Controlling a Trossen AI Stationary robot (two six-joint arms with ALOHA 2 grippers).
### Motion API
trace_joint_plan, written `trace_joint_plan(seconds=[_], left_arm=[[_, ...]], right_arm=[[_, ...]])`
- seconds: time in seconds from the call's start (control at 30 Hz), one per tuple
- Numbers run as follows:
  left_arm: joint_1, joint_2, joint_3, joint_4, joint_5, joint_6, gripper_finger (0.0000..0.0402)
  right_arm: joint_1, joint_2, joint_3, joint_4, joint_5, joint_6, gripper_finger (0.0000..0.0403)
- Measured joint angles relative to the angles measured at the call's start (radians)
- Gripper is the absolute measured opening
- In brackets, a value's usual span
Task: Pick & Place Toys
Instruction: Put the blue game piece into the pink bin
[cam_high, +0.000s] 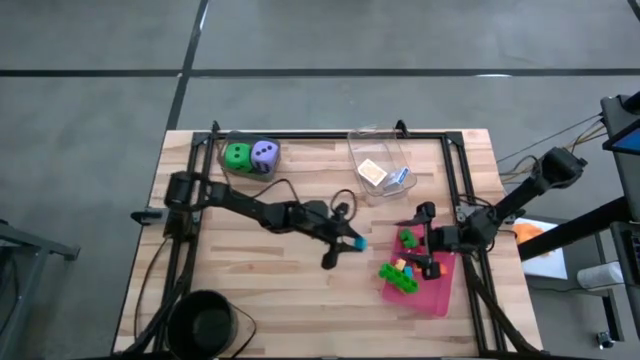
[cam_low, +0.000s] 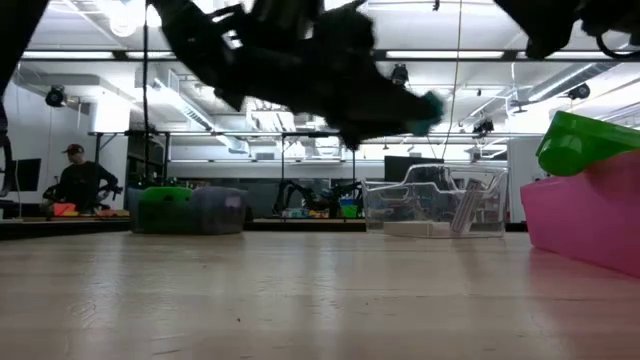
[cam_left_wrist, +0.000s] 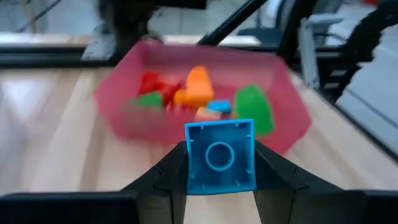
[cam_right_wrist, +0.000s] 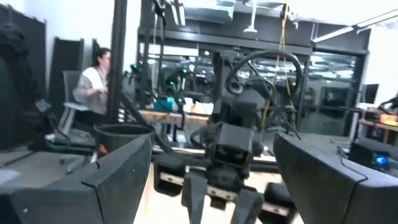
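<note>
My left gripper (cam_high: 352, 246) reaches out over the table's middle, shut on a small blue brick (cam_left_wrist: 219, 155), just left of the pink tray (cam_high: 438, 295). The tray holds green (cam_high: 400, 278), orange and red bricks. My right gripper (cam_high: 428, 240) hangs open above the tray's far part with nothing between its fingers. A green die (cam_high: 237, 156) and a purple die (cam_high: 264, 153) rest in a see-through box at the far left. Two flat packets (cam_high: 373, 171) lie in the clear box (cam_high: 380, 150) at the far middle. My left gripper pinches the blue brick by two opposite sides (cam_left_wrist: 191, 163) between its two fingers. The fingers come from the table's left, nearly level and slanting a little down. The brick is lifted clear of the table, its hollow underside (cam_left_wrist: 219, 154) turned back toward the wrist.
A black bowl (cam_high: 205, 322) stands at the near left corner. A dark frame (cam_high: 300, 134) runs along the table's far and side edges. Bare wood lies between the left arm and the near edge. A person (cam_low: 82, 180) sits in the room beyond the table.
</note>
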Motion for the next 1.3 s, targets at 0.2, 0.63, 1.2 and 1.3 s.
trace_joint_plan(seconds=[0.2,0.63,1.2,1.3], left_arm=[[0.000,0.121,0.247,-0.143,0.053,0.068,0.0132],[-0.006,0.392,0.685,-0.344,0.161,0.170,0.0132],[-0.007,0.443,0.764,-0.376,0.166,0.209,0.0200],[-0.007,0.443,0.763,-0.385,0.166,0.208,0.0206]], right_arm=[[0.104,-0.131,-0.040,-0.072,0.075,-0.009,0.0336],[0.204,-0.200,-0.052,-0.080,0.101,-0.056,0.0336],[0.203,-0.168,-0.050,-0.074,0.105,-0.037,0.0336],[0.203,-0.164,-0.050,-0.074,0.105,-0.037,0.0336]])
